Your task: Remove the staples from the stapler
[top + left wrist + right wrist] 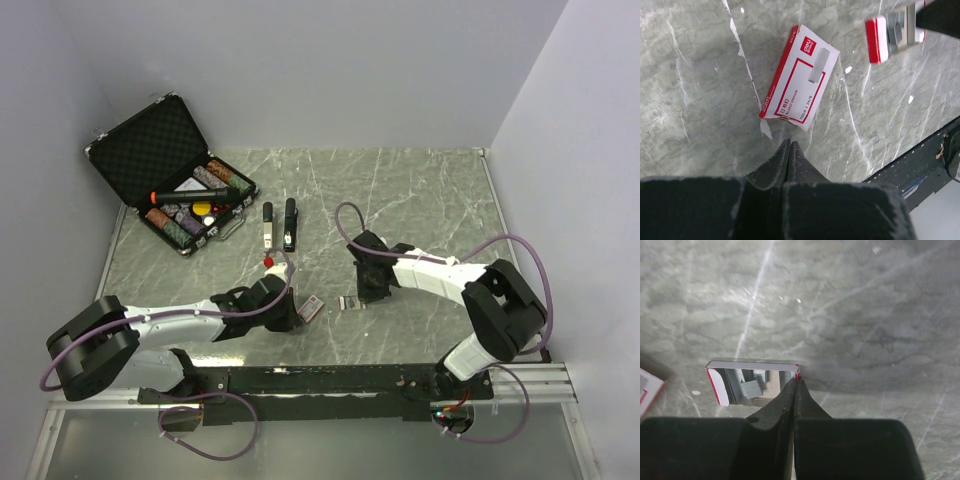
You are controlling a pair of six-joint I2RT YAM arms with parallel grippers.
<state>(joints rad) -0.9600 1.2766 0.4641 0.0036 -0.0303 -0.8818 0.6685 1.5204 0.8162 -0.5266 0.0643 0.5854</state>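
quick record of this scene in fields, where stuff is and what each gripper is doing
stapler: black stapler, closed, mid-table beyond both arms
sleeve: red and white cardboard staple box sleeve, flat, just ahead of left gripper
tray: open red-ended tray of grey staples, beside the sleeve
left gripper: jaws shut, empty
right gripper: jaws shut at tray's end, grip unclear
case: open black poker chip case, far left

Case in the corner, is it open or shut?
Open. The case has its lid swung back, and chips show inside.
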